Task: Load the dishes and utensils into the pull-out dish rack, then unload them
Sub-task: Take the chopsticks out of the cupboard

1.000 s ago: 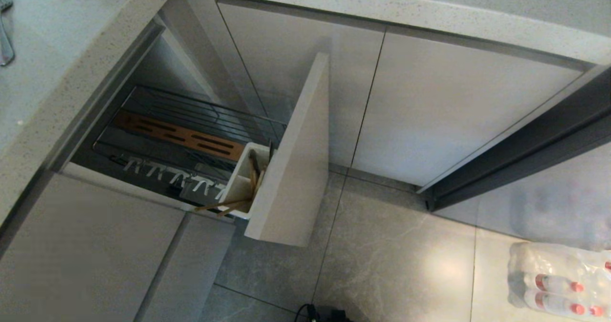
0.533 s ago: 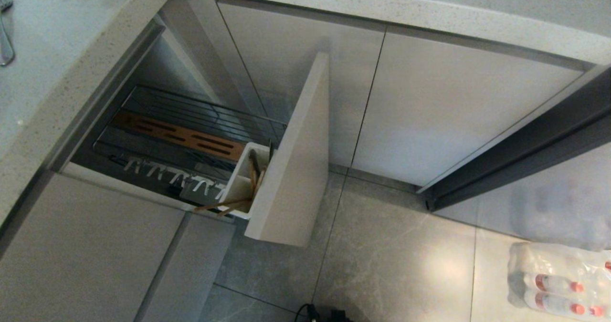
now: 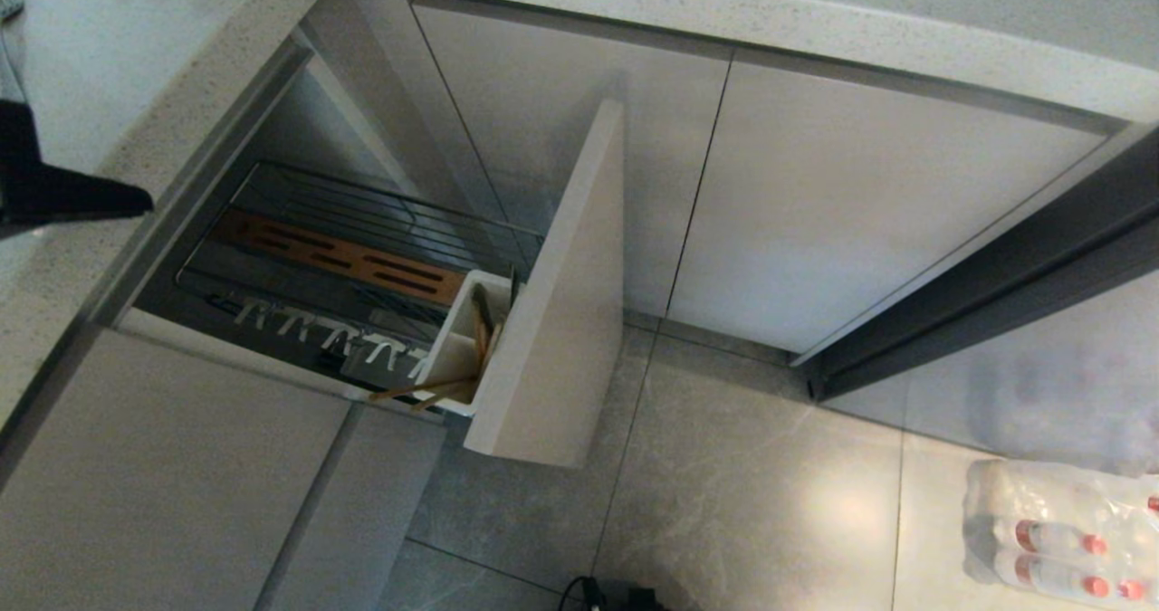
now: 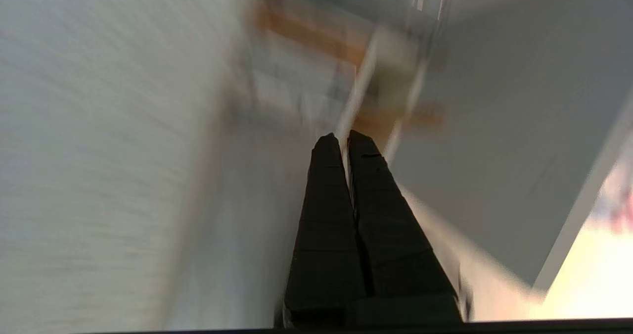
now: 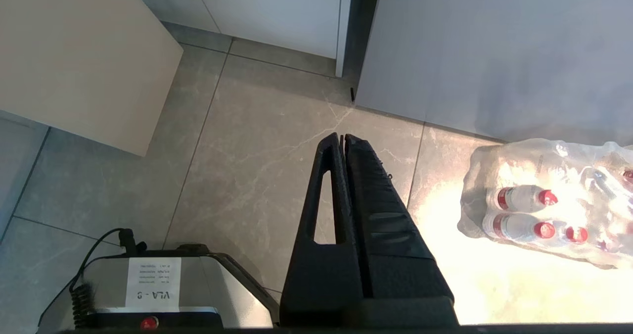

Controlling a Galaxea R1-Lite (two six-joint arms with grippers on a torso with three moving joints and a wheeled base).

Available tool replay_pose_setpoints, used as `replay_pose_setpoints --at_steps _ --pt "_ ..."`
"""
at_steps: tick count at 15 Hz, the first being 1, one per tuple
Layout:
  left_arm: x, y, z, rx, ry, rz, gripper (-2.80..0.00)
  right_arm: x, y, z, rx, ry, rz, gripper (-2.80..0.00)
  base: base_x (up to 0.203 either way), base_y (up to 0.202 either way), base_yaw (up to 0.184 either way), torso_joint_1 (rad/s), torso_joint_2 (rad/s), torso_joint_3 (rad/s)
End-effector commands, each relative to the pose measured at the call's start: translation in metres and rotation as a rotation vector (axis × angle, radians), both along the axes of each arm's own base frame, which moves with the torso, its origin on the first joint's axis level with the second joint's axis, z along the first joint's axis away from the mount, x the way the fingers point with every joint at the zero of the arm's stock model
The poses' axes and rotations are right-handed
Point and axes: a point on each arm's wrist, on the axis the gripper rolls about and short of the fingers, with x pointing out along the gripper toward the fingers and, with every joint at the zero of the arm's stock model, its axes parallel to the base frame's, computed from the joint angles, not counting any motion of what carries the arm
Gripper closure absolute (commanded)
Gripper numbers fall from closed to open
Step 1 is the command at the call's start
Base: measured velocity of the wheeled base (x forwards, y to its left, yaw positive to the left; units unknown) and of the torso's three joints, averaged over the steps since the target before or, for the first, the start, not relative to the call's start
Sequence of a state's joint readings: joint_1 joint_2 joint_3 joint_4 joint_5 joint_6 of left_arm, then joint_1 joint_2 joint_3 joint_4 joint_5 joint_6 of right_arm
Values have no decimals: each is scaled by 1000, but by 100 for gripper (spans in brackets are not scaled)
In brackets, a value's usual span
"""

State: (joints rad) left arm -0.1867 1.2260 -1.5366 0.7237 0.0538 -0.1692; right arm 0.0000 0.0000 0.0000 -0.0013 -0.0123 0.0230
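Near edge, bottom centre of the head view: black cable and robot base part [image 3: 605,593] on the grey tiled floor [image 3: 724,502]. Lower right: shrink-wrapped pack of clear bottles with red caps [image 3: 1059,539], well apart from everything else.

Mid frame: pull-out dish rack, narrow chrome wire basket [image 3: 362,231], drawn out of the cabinet. Its beige front panel [image 3: 552,321] stands edge-on between the basket and the floor. White plastic utensil caddy [image 3: 466,344] sits just behind the panel, with thin light-brown wooden chopsticks [image 3: 453,383] in it, some tilted and sticking out over its lower-left rim. White hooks [image 3: 335,332] run along the basket's near side; brown slotted wooden strip [image 3: 335,256] lies behind them.

Far: speckled light-grey stone surface [image 3: 90,77] at upper left and across the top.

Left gripper [image 3: 145,202] enters at the left edge, over the surface rim, fingers together, nothing held. Its wrist view is motion-blurred; the closed tips point toward the caddy area. Chopsticks are well to the lower right of it.

Right gripper [image 5: 342,136] hangs over the floor, fingers together, empty.
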Motion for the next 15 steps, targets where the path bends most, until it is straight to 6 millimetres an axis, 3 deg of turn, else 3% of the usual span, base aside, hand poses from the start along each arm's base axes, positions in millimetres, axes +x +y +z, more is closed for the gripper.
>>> replay_pose_setpoints --at_steps 1,9,15 --pt "27 -9 -17 21 117 -26 0 0 0 0 0 1 0 0 0 0 0 0 0 0" --pt "82 -68 -85 24 437 -145 0 0 0 0 1 0 0 0 0 0 0 0 0 0" --pt "106 -77 -110 57 532 -123 0 0 0 0 0 1 0 0 0 0 0 0 0 0"
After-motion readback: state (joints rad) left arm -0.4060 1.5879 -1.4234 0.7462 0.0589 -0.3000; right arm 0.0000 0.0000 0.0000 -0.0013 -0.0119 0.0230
